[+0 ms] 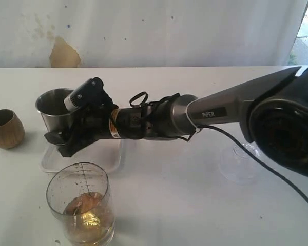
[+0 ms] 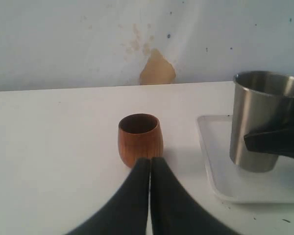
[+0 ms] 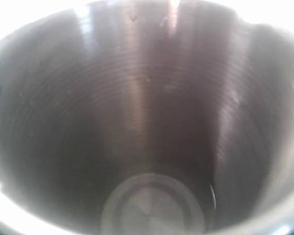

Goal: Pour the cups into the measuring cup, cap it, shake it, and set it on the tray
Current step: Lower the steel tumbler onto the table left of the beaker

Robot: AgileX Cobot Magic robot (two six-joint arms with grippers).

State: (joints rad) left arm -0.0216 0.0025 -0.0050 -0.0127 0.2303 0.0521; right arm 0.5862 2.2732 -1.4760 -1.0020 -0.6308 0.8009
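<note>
The tall shiny steel tumbler [image 1: 51,105] looks empty, upright above the flat white tray [image 1: 113,160] with the right gripper [image 1: 66,123] clasped wide round it; nearby, the clear scale-marked measuring cup [image 1: 82,205] holds amber liquid — capping, shaking, perhaps the squat brown cup [image 2: 140,139], remain.

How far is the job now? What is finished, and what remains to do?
Done: the measuring cup already holds brownish liquid, and the steel tumbler looks empty inside. In hand: the right gripper has its jaws on that tumbler, held up in the air. The left gripper, shut and empty, points at the brown cup, whose contents I cannot see. Left: capping, shaking, placing on the tray.
</note>
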